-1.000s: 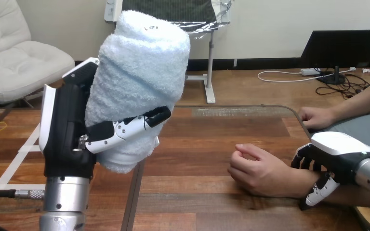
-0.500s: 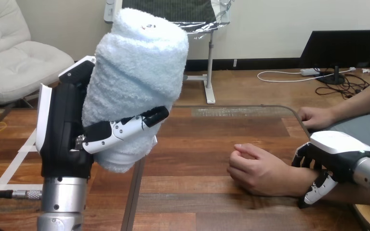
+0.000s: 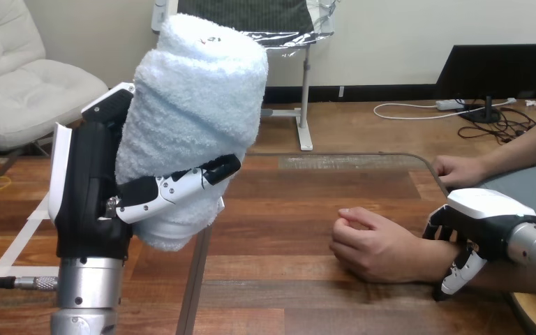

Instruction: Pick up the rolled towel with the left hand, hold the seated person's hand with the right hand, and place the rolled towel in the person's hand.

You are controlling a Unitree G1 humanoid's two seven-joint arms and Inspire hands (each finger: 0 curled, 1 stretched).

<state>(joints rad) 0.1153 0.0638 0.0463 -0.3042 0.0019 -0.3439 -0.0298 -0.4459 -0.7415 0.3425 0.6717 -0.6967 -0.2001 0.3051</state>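
The left hand [image 3: 87, 202] grips the rolled towel [image 3: 188, 118] upright, raised well above the tabletop [image 3: 300, 202] at the left. The right hand [image 3: 485, 213] curls round the person's wrist [image 3: 430, 262]; the person's hand [image 3: 373, 246] rests loosely curled on the wood

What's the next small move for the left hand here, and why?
Probably carry the rolled towel rightward and down toward the person's hand. The left hand has its fingers curled round the towel, raised at the view's left, apart from that hand, which rests loosely curled on the table. The right hand is curled round the person's wrist, so the hold looks done.
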